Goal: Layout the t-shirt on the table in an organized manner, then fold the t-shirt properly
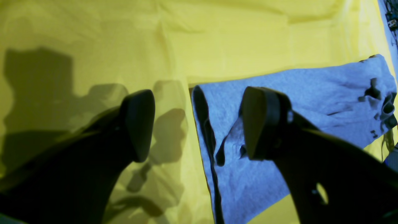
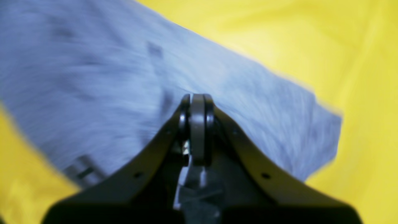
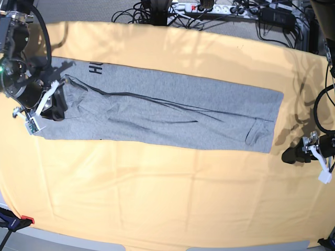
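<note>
The grey t-shirt (image 3: 167, 112) lies on the yellow table (image 3: 157, 198) as one long strip running left to right, with black lettering at its far left end. My right gripper (image 3: 55, 104) is at that left end. In the right wrist view it (image 2: 197, 99) is shut just over the blurred grey cloth (image 2: 93, 77), and I cannot tell whether fabric is pinched. My left gripper (image 3: 289, 156) sits just off the strip's right end. It (image 1: 199, 124) is open, one finger above the shirt (image 1: 311, 93) and the other above bare table (image 1: 217, 40).
Cables and a power strip (image 3: 204, 8) run behind the table's far edge. A red clamp (image 3: 26, 219) holds the cloth at the front left corner. A wide stretch of yellow cloth lies between the shirt and the front edge.
</note>
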Action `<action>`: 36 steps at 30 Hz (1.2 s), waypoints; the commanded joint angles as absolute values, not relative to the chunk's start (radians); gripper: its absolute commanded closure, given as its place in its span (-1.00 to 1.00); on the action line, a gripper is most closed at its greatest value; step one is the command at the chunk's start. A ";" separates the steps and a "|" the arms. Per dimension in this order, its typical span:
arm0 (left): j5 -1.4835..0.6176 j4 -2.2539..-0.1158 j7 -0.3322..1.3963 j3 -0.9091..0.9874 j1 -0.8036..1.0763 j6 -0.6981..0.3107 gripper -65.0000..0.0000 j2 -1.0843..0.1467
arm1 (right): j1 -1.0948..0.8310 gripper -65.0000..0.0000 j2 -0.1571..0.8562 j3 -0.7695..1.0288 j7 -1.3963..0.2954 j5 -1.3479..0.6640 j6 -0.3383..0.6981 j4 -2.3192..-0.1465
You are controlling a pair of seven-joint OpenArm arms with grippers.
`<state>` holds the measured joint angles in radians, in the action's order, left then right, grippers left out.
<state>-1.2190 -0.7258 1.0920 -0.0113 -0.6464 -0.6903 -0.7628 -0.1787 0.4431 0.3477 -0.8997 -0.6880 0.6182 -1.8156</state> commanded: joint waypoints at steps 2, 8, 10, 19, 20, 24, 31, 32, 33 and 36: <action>-1.239 -0.739 1.073 -0.004 -0.679 -0.698 -0.37 -0.784 | -0.157 1.00 0.441 0.355 -0.897 -0.699 0.622 -1.786; -1.240 -0.739 1.072 -0.004 -0.679 -0.698 -0.37 -0.784 | -0.155 1.00 0.387 0.354 -0.994 -0.817 0.698 -1.740; -1.240 -0.739 1.073 -0.004 -0.679 -0.698 -0.37 -0.784 | -0.155 1.00 0.382 0.354 -1.044 -0.902 0.698 -1.740; -1.243 -0.739 1.069 -0.004 -0.679 -0.698 -0.37 -0.784 | -0.155 1.00 0.385 0.354 -1.396 -1.263 0.698 -1.748; -1.247 -0.739 1.069 -0.004 -0.679 -0.698 -0.37 -0.784 | -0.155 1.00 0.385 0.354 -1.396 -1.305 0.698 -1.761; -1.247 -0.739 1.069 -0.004 -0.679 -0.698 -0.37 -0.785 | -0.154 1.00 0.385 0.355 -1.396 -1.351 0.698 -1.869; -1.247 -0.739 1.070 -0.004 -0.679 -0.698 -0.37 -0.784 | -0.154 1.00 0.379 0.356 -0.969 -0.810 0.690 -1.928; -1.247 -0.739 1.070 -0.004 -0.679 -0.698 -0.37 -0.784 | -0.155 1.00 0.377 0.354 -0.925 -0.733 0.633 -1.928; -1.247 -0.739 1.070 -0.004 -0.679 -0.698 -0.37 -0.784 | -0.155 1.00 0.377 0.354 -0.901 -0.675 0.585 -1.928; -1.248 -0.739 1.069 -0.004 -0.679 -0.698 -0.37 -0.784 | -0.155 1.00 0.377 0.354 -0.894 -0.623 0.545 -1.905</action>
<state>-1.2232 -0.7258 1.0916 -0.0113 -0.6476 -0.6903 -0.7624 -0.1654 0.3634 0.3485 -0.9131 -0.6121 0.5423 -1.8946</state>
